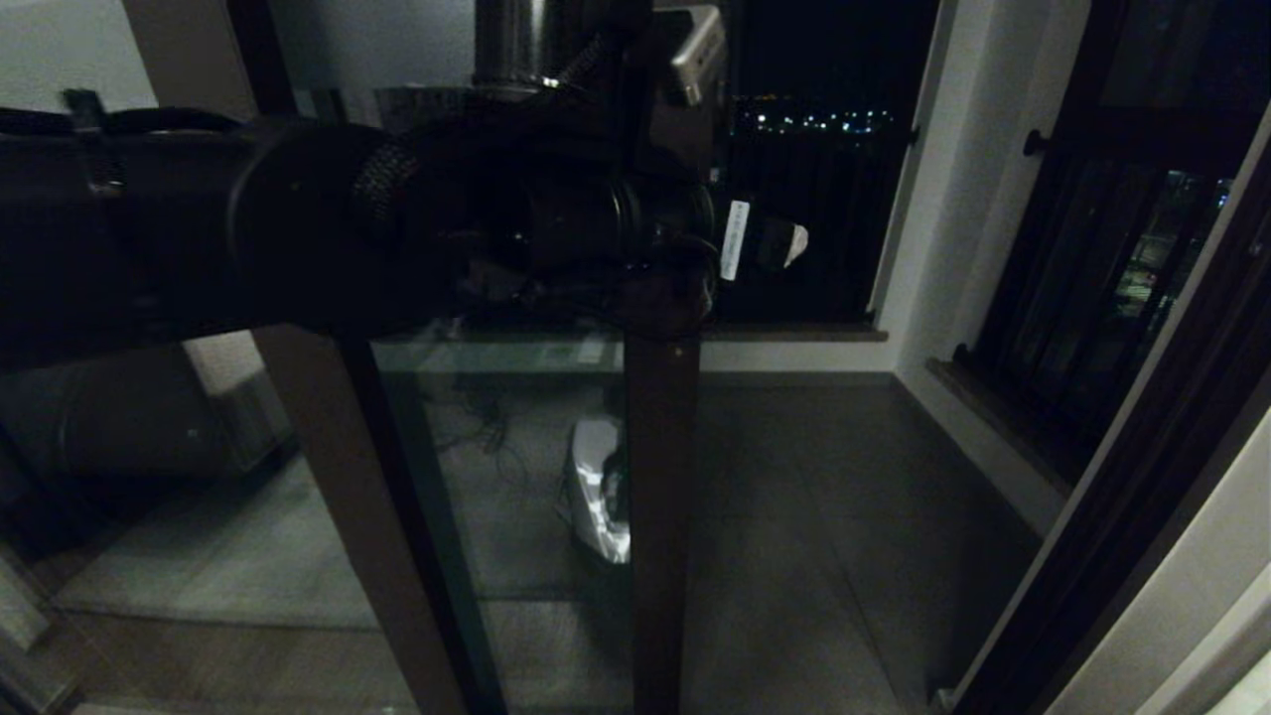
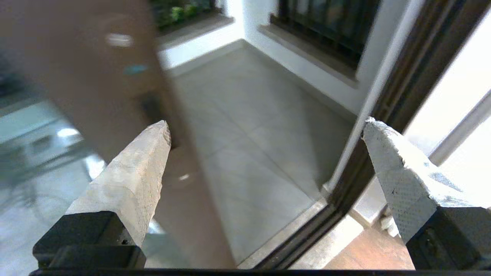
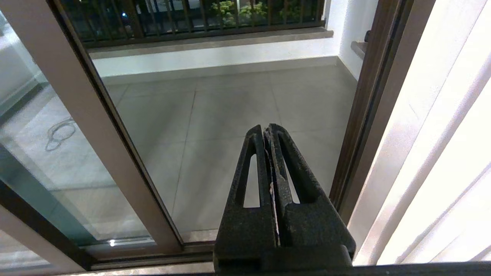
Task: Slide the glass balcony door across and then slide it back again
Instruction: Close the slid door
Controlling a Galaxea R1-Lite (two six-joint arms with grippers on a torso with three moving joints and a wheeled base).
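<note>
The brown-framed glass balcony door [image 1: 660,477] stands partway across the opening, heavy, stiff, rail-bound; push its upright. Left gripper [image 2: 264,126] fingers spread wide beside it; right gripper [image 3: 268,132] fingers pressed together.

Head camera looks down through the doorway; both wrist cameras share the balcony floor [image 3: 230,107].
</note>
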